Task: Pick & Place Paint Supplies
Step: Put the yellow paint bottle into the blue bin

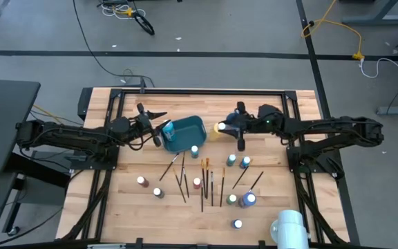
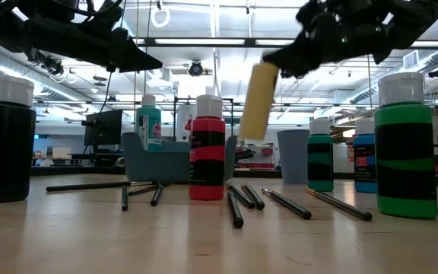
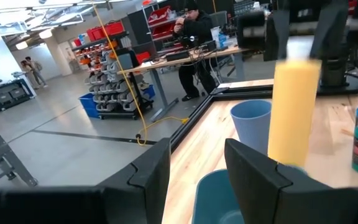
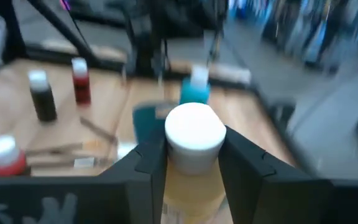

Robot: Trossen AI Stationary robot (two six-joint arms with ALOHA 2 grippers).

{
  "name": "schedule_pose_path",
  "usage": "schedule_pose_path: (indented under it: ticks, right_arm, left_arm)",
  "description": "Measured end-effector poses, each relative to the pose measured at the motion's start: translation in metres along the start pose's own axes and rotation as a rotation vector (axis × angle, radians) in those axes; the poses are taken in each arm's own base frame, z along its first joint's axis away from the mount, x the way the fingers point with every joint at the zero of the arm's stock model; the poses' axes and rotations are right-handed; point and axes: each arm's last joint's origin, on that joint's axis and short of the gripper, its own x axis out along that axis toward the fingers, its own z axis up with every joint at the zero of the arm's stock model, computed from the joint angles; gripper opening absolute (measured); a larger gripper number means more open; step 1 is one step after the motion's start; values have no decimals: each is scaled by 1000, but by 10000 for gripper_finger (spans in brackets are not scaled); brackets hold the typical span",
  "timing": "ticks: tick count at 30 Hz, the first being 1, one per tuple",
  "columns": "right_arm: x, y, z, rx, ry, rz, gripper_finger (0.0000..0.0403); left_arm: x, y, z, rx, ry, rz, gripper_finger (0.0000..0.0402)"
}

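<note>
The right end effector [image 4: 191, 165] grips a yellow paint bottle [image 4: 192, 158], its two dark fingers closed against the bottle's sides just below the round white cap. The low view shows what the wrist view does not: the cylindrical bottle hangs tilted in the air, clear of the wooden tabletop [image 2: 204, 243]. The high view places it just beside the teal bin [image 1: 184, 133]. The left end effector [image 3: 194, 171] waits over the bin, fingers parted, apparently holding nothing. Other bottles [image 1: 245, 200] and thin paintbrushes [image 1: 203, 181] lie scattered on the tabletop.
</note>
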Motion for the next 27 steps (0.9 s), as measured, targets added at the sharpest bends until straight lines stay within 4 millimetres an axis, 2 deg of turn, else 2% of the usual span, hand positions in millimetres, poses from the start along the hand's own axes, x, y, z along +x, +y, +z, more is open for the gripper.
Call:
schedule_pose_path:
  ticks: [5,9,13,16,18,23,27]
  right_arm:
    - [-1,1,16,-73,-158,-21,114]
    - [3,3,21,-86,-230,-27,119]
    - [17,2,16,-98,-305,-42,117]
    - [37,-2,18,-73,-317,-64,117]
    - [58,-6,20,-72,-274,-36,117]
    - [120,-15,17,1,-43,31,116]
    - [153,-29,12,112,122,-69,117]
  left_arm:
    - [0,0,0,0,0,0,163]
    - [0,0,0,-1,-3,1,163]
    - [0,0,1,-18,-7,1,163]
    - [0,0,1,-28,-8,2,163]
    - [0,0,1,-28,-8,1,163]
    - [0,0,1,-36,-6,-1,163]
    - [0,0,0,-33,-5,-7,163]
